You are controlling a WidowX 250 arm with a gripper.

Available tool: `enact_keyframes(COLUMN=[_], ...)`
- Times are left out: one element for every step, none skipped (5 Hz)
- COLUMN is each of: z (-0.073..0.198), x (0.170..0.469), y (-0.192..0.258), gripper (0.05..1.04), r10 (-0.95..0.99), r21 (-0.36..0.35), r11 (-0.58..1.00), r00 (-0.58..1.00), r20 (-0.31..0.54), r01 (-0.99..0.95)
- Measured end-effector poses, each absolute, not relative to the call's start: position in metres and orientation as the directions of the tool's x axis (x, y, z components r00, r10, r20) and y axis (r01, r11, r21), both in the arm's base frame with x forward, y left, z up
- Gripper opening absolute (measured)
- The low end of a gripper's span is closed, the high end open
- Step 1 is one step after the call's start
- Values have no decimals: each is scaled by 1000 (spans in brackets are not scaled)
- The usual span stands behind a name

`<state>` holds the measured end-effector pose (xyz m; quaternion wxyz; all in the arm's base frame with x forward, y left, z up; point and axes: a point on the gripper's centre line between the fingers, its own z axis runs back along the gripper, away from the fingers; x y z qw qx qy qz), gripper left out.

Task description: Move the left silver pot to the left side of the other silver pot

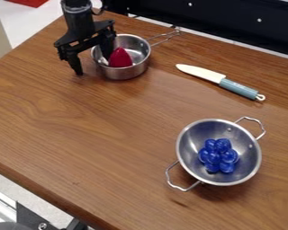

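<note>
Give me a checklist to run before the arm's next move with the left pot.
1. Gripper jaws apart: ok.
2. Left pot's wall between the jaws: ok.
3. Both jaws closed on that wall: not ok, the outer one stands off it.
4. Inner jaw free of the red piece: cannot tell.
5. Knife off both pots: ok.
6. Left pot right beside the other pot: not ok.

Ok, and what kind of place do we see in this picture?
Probably a robot workspace laid out like a small kitchen: a brown wooden table carries a two-handled metal bowl, a silver pot and a knife, with a black robot arm above.
</note>
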<state>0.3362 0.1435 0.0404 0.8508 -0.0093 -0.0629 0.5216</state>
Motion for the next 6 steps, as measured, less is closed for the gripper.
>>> enact_keyframes(z=[40,40,40,40,39,40], x=[338,338,337,336,335,331], y=[143,140,142,142,144,146], gripper=[719,438,216,88,64,64], r10=[879,871,863,856,841,840], r21=[-88,-101,-109,-127,-143,-167], r11=[474,491,505,517,541,541], r00=[465,483,499,513,537,541], r20=[104,89,79,64,69,45], r01=[-876,-866,-856,-847,-829,-824])
